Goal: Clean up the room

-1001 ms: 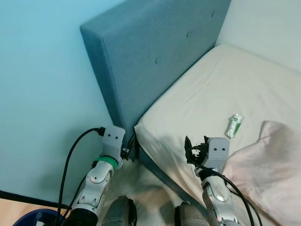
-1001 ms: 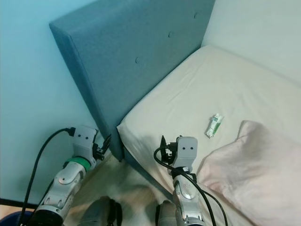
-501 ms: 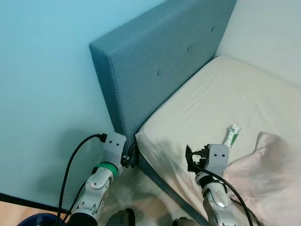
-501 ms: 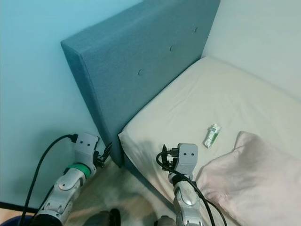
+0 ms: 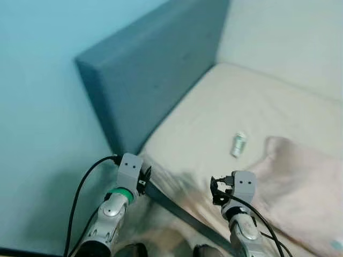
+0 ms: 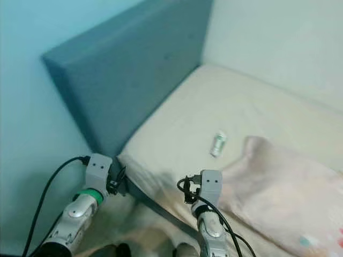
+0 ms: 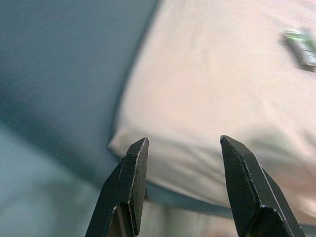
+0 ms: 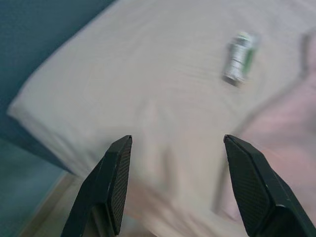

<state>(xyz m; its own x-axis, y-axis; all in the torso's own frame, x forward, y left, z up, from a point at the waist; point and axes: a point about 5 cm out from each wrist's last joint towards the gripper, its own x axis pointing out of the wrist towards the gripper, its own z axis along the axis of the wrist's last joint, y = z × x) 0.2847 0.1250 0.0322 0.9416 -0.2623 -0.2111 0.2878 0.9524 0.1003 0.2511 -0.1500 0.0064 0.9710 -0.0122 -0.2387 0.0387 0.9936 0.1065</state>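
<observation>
The right gripper (image 8: 175,185) hangs with fingers spread and holding nothing above the near edge of the mattress (image 5: 214,120), and the left gripper (image 7: 180,190), likewise spread and empty, is at the mattress corner by the blue headboard (image 5: 144,80). A small green-and-white tube (image 5: 238,144) lies mid-mattress, just beside the pink pillow (image 5: 300,182).

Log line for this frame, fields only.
scene: bed corner | target: small tube on mattress | left gripper: open, idle | right gripper: open, short of tube
</observation>
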